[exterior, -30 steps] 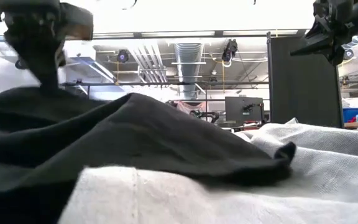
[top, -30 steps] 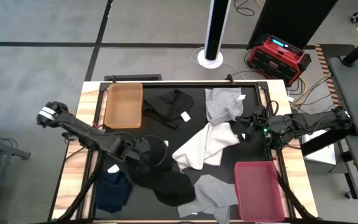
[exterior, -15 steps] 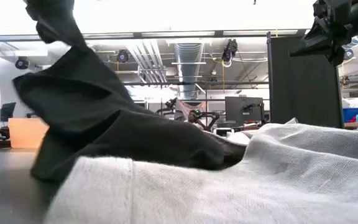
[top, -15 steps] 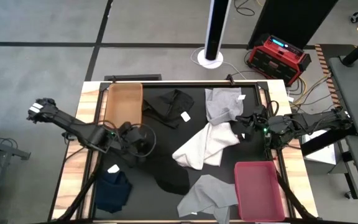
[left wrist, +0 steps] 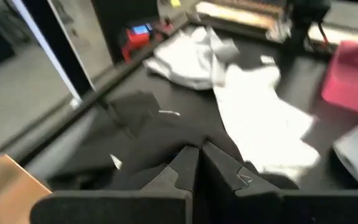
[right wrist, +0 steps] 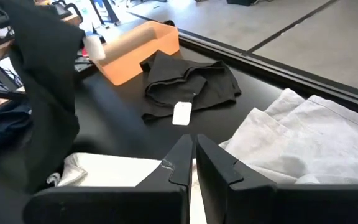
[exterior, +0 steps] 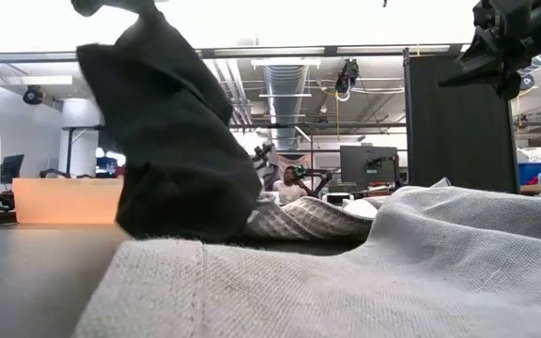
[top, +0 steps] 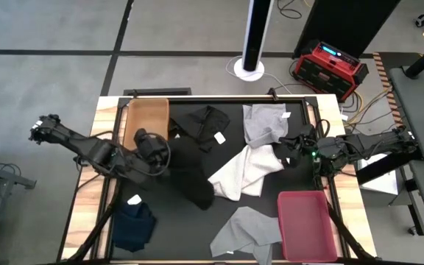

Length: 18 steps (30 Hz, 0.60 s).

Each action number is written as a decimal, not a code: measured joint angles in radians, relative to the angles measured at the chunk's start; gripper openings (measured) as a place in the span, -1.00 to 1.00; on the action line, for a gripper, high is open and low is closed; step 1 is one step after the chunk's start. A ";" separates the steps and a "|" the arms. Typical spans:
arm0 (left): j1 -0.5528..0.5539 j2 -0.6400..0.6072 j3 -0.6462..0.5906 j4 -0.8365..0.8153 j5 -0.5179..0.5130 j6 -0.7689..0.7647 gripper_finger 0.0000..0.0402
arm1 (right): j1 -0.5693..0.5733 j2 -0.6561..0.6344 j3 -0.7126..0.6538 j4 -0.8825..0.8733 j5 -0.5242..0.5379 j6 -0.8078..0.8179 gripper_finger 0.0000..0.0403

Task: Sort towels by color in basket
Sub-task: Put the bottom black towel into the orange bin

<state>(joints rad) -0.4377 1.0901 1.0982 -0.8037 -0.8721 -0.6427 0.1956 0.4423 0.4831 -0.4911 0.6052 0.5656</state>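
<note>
Grey concrete floor surrounds a black tabletop [top: 230, 206] with pale wooden side edges, strewn with towels. Largest is the white towel [top: 243, 173], crumpled across the middle, with a light grey towel [top: 263, 121] bunched against it toward the far edge, a small white tag on its far corner. A black towel [top: 186, 165] hangs in a thick, dark, drooping fold from the left gripper [top: 147, 141], whose jaws are pressed together pinching it; it is lifted above the left-centre of the tabletop, just beside the orange basket [top: 146, 125] that stands at the far left corner. In the low view this black towel [exterior: 172, 141] dangles as a heavy matte mass above the surface. A red basket [top: 308, 224] stands at the near right corner, and a grey towel [top: 249, 230] lies crumpled beside it at the near edge. A second black towel [top: 205, 125], folded with a white tag, lies by the far edge next to the orange basket. A navy blue towel [top: 133, 224] sits bunched at the near left corner. The right gripper [top: 291, 147] waits near the right edge, its jaws pressed together on nothing.
</note>
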 joint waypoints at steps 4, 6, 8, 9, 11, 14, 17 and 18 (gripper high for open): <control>0.000 -0.001 0.064 -0.001 -0.110 0.071 -1.00 | 0.000 0.000 -0.003 0.000 0.000 0.000 -0.94; 0.000 -0.001 0.102 0.000 -0.151 0.115 -1.00 | 0.000 0.000 -0.004 0.000 0.000 0.000 -0.94; 0.000 0.002 0.144 -0.002 -0.183 0.163 -1.00 | 0.000 0.000 -0.005 0.000 0.000 0.000 -0.94; 0.000 0.002 0.164 -0.002 -0.190 0.189 -1.00 | 0.000 0.000 -0.006 0.000 0.000 0.000 -0.94; 0.000 0.002 0.203 -0.003 -0.206 0.236 -1.00 | 0.000 0.000 -0.007 0.000 0.000 0.000 -0.94; 0.000 0.002 0.249 -0.004 -0.244 0.289 -1.00 | 0.000 0.000 -0.008 0.000 0.000 0.000 -0.94; 0.000 0.002 0.282 -0.004 -0.274 0.333 -1.00 | 0.000 0.000 -0.009 0.000 0.000 0.000 -0.94; 0.000 0.002 0.293 -0.006 -0.291 0.347 -1.00 | 0.000 0.000 -0.009 0.000 0.000 0.000 -0.94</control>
<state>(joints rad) -0.4377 1.0916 1.3909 -0.8093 -1.1634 -0.2953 0.1956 0.4423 0.4744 -0.4914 0.6052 0.5659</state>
